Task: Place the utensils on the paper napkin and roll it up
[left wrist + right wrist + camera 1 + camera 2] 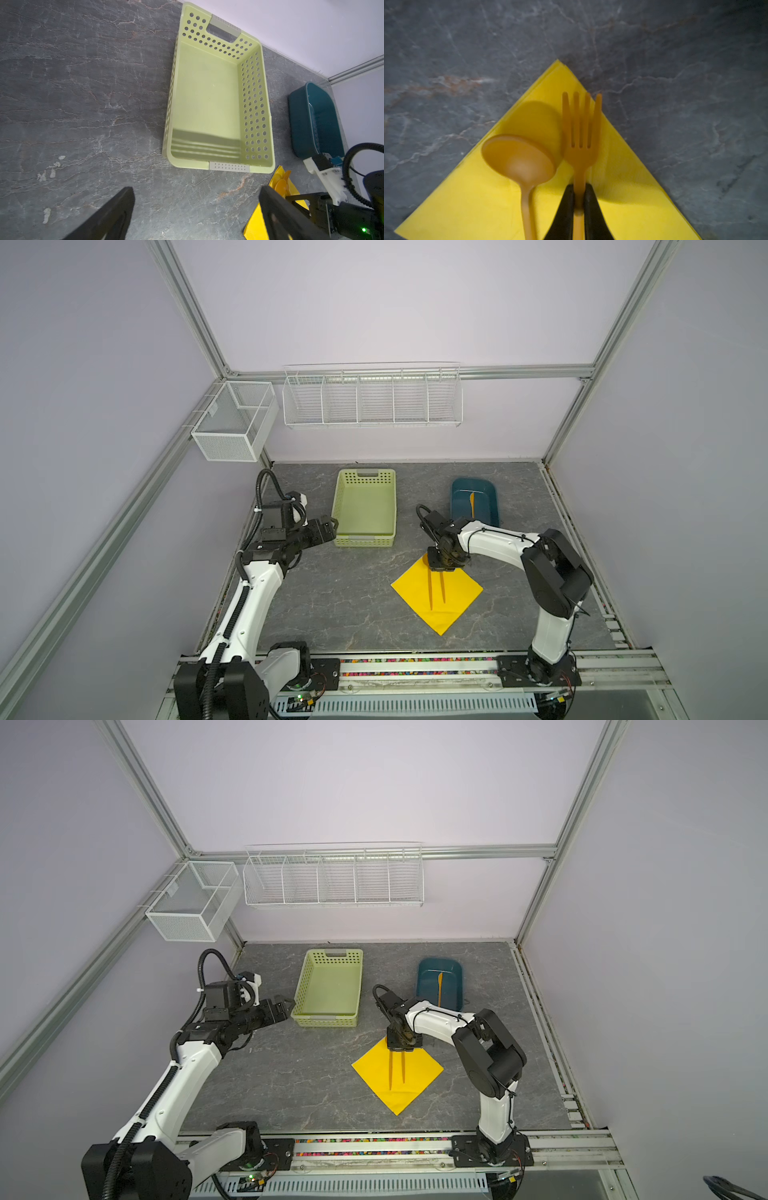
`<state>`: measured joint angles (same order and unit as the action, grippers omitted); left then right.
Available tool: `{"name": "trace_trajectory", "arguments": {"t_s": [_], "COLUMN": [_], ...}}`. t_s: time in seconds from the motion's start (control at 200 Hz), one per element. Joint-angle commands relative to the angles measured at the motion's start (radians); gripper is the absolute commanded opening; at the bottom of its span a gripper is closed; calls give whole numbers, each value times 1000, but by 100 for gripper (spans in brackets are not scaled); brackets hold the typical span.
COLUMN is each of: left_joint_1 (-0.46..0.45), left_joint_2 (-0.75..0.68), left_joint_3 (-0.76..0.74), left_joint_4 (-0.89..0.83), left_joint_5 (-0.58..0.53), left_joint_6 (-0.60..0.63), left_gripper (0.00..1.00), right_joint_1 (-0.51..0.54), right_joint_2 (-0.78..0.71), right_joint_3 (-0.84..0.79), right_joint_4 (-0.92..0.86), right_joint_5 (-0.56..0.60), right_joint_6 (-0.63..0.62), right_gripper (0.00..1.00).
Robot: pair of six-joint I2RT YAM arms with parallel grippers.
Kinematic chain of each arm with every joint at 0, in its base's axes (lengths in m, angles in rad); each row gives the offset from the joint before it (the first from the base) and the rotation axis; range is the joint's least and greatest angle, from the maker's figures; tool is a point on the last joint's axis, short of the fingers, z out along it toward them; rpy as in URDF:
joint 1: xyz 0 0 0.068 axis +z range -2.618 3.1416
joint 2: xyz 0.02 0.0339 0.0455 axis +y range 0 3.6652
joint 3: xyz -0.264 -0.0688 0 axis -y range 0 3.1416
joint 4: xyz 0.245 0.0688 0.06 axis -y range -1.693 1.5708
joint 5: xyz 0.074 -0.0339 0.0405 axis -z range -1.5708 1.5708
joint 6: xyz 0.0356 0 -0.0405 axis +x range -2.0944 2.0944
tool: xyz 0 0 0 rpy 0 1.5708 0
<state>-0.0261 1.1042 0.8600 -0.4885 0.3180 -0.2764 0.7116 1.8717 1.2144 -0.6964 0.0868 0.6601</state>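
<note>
- The right fingers [566, 207] were clenched on the slim orange plastic fork [580, 158]. They pinched its neck just behind the tines, one black finger on each side of the handle.
- The fork lay over the thin, bright yellow square paper napkin [629, 182], its tines pointing toward one corner of the sheet and the outermost tine reaching the paper's edge. Whether it rested on the paper or hung just above it could not be told.
- The orange round-bowled plastic spoon [519, 158] lay on the napkin just beside the fork and roughly parallel to it. Its bowl was close to the fork's head, and it was outside the grip of the fingers.
- In both top views the napkin [457, 597] sat as a diamond in the lower centre of the frame on the dark grey marbled tabletop [332, 593]. The right fingers were over its upper corner, and the two handles ran down from beneath them toward the middle of the sheet.
- The slim orange plastic knife [472, 504] lay inside the dark teal plastic tub [484, 502], right of centre and above the right arm. It was well apart from the napkin and from both pairs of fingers.
- The left fingers [112, 214] were spread wide and held nothing. In both top views they were left of centre, just beside the lower left corner of the pale green perforated plastic basket [343, 506]. Contact with it could not be told.
</note>
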Motion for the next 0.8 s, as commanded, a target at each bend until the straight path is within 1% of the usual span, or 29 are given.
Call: {"name": "trace_trajectory", "arguments": {"t_s": [0.0, 0.37, 0.795], "left_joint_1": [6, 6, 6], "left_joint_2": [1, 2, 6], "left_joint_3": [21, 21, 21], "left_joint_4": [-10, -9, -7], "left_joint_5": [-1, -1, 2], "left_joint_6": [0, 0, -1], "left_gripper": [95, 95, 95], "right_joint_1": [6, 6, 12], "right_joint_2": [-38, -58, -47], "right_joint_3": [-23, -26, -27], "right_joint_4": [-10, -28, -43], "right_joint_5": [-20, -13, -33], "right_joint_6": [27, 32, 26], "right_gripper": [12, 12, 12]}}
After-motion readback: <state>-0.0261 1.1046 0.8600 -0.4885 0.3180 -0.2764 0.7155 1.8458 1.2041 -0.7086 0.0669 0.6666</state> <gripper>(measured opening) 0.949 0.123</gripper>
